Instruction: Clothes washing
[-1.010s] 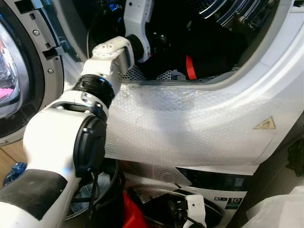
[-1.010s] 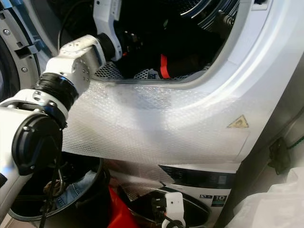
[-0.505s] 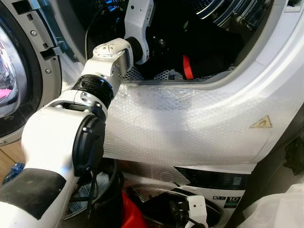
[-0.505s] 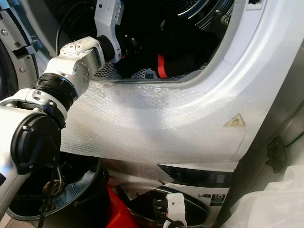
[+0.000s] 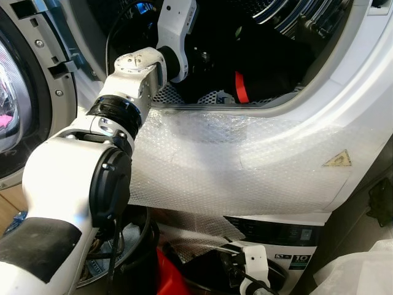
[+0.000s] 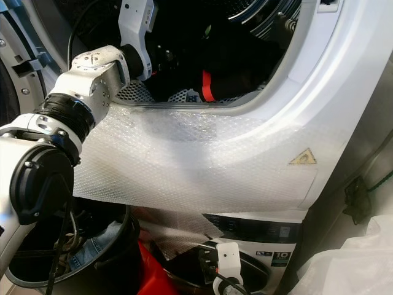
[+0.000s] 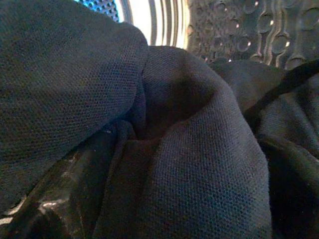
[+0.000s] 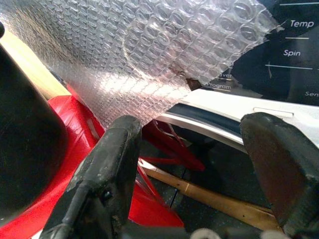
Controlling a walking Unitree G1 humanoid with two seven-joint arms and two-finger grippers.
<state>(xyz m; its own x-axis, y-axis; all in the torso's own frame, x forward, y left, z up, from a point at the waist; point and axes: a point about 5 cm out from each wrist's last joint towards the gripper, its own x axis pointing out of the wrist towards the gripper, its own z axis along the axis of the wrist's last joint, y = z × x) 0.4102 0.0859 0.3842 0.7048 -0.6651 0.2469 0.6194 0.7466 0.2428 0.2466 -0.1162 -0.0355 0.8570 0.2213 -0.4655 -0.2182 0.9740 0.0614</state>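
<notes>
The washing machine's drum opening (image 5: 258,37) is straight ahead, with dark clothes (image 5: 270,74) and a red strip (image 5: 241,87) lying in it. My left arm (image 5: 138,67) reaches up over the rim into the drum, and its gripper is buried among the clothes. In the left wrist view, dark navy knit fabric (image 7: 199,164) lies bunched right against the camera, with the ribbed drum wall (image 7: 234,30) behind it. My right gripper (image 8: 194,129) hangs low in front of the machine's lower panel, open, nothing between its fingers (image 8: 112,159).
Bubble wrap (image 5: 233,160) covers the machine's front below the opening. The round door (image 5: 18,92) stands open at the left. A black basket (image 6: 37,270) holding denim sits at the lower left, a red object (image 5: 169,276) beside it, a white bag (image 5: 359,270) at the lower right.
My left forearm has shifted a little to the left at the drum's rim. My right gripper has risen slightly at the bottom of the view.
</notes>
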